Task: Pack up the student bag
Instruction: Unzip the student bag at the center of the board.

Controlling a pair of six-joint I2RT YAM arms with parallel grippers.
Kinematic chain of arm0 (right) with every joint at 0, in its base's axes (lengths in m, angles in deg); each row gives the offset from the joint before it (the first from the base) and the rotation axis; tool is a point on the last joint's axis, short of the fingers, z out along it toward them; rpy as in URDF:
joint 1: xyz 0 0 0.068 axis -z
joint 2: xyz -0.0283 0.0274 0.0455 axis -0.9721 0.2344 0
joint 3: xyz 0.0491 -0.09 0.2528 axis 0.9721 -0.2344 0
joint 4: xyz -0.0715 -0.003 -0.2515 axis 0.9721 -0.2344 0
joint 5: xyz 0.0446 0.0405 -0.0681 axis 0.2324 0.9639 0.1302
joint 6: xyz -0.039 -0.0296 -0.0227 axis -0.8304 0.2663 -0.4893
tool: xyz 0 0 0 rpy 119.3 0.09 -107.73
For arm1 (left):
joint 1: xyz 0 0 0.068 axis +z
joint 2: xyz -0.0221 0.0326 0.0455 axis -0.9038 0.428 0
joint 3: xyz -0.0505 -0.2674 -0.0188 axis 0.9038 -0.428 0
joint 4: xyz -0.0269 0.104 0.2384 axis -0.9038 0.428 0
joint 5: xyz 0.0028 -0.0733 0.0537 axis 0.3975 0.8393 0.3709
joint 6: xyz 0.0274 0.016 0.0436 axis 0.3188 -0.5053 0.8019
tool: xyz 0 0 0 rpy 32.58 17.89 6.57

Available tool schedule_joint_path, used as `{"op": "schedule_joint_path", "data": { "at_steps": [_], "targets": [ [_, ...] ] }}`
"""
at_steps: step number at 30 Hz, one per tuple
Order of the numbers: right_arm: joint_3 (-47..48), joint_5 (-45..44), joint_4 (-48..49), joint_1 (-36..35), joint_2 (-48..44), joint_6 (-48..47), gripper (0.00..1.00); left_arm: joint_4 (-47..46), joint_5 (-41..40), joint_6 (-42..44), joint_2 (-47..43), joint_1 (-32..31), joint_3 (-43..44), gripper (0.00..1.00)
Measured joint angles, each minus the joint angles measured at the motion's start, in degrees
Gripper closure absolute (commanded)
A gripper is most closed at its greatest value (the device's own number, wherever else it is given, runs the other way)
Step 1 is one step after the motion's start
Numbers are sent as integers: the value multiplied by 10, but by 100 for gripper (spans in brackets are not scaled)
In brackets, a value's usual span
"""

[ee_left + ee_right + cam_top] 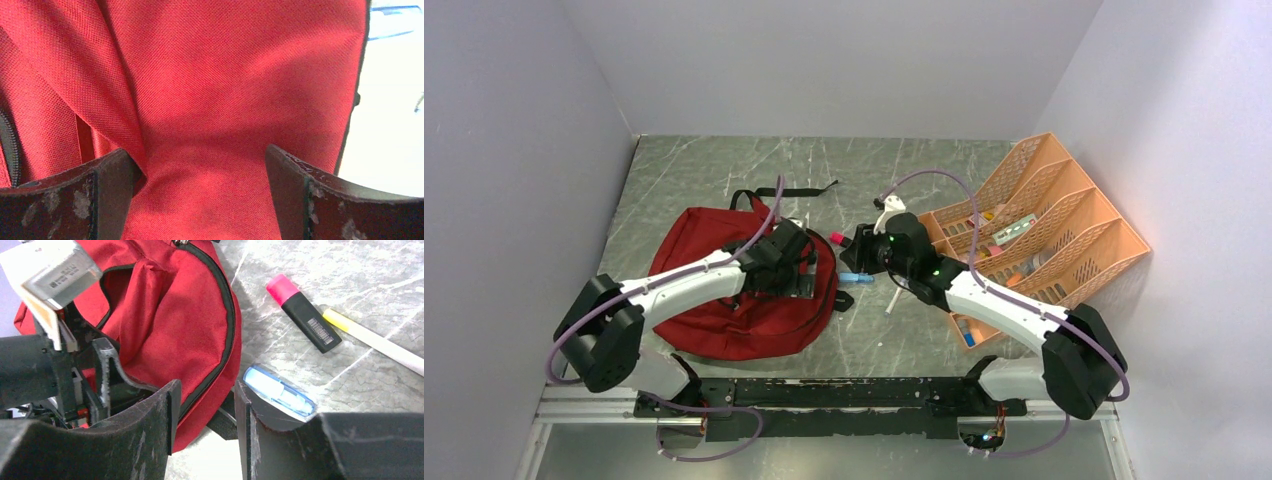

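The student bag (734, 295) is a dark red backpack lying flat on the table, left of centre. My left gripper (799, 268) rests on its right part. In the left wrist view that gripper (205, 170) stands wide open, with the bag's red fabric (225, 100) bulging between the fingers and not pinched. My right gripper (864, 250) hovers just right of the bag. Seen from its wrist, the right gripper (205, 410) is partly open and holds nothing. The bag's zipped edge (225, 315) shows behind the gap.
A blue pen (280, 392) lies behind my right finger, beside the bag. A pink highlighter (302, 315) and a white pen with a yellow tip (375, 340) lie further out. An orange desk organiser (1044, 230) holding several small items stands at the right wall.
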Motion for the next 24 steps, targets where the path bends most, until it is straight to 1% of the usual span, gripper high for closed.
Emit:
{"op": "schedule_joint_path", "data": {
  "at_steps": [4, 7, 10, 13, 19, 24],
  "targets": [
    [-3, -9, -2, 0, -10, 2, 53, 8, -45, -16, 15, -14, 0, 4],
    [-3, -16, -4, 0, -13, 3, 53, 29, -83, -29, 24, -31, 0, 3],
    [-3, -20, -4, 0, -14, 4, 53, 50, -104, -33, 22, -39, 2, 3],
    [-3, -24, -4, 0, -14, 5, 53, 70, -112, -32, 6, -40, 13, 3],
    [-4, -24, -4, 0, -14, 6, 53, 97, -131, -16, -51, -40, 78, 3],
    [-14, -28, -8, 0, -23, 6, 52, 112, -166, -1, -72, -33, 116, 3]
  ]
}}
